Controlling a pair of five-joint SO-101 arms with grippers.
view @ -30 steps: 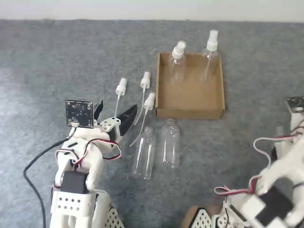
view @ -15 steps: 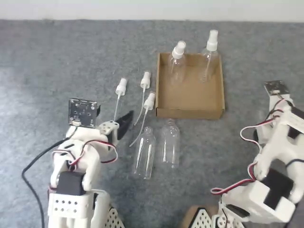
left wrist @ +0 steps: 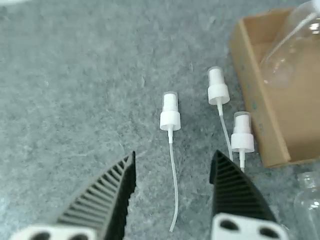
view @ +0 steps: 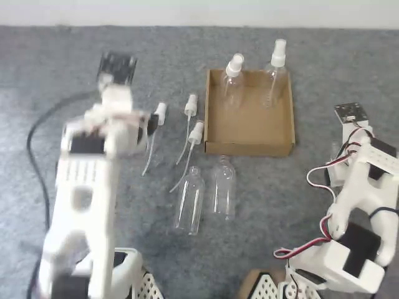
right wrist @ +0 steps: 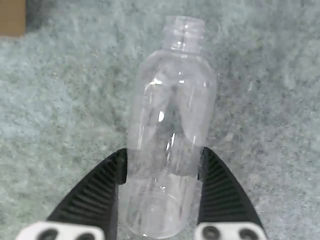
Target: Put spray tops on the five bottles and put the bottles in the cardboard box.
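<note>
I saw the cardboard box (view: 249,128) lying flat on the grey carpet (view: 324,68). Inside it, the first capped bottle (view: 233,84) lay by the box's far left corner. The second capped bottle (view: 273,78) lay by its far right corner. Both white tops poked out over the far wall. Three loose tops lay outside the box's left wall. The near spray top (left wrist: 241,137) was just beside the box, the middle spray top (left wrist: 218,90) was close to it, and the far spray top (left wrist: 169,117) lay farthest from the box. Just in front of the box's near wall, by its left corner, the left open bottle (view: 189,200) and the right open bottle (view: 223,187) lay on their sides with no tops. My left gripper (left wrist: 173,157) hung over the far spray top with its jaws spread wide and the thin tube between them, not touching as far as I could see. My right gripper (right wrist: 164,154) was off past the box's right wall, pinching the last bottle (right wrist: 170,115) by its lower body. The bottle's neck was open. I could not tell if it was lifted or resting on the carpet.
</note>
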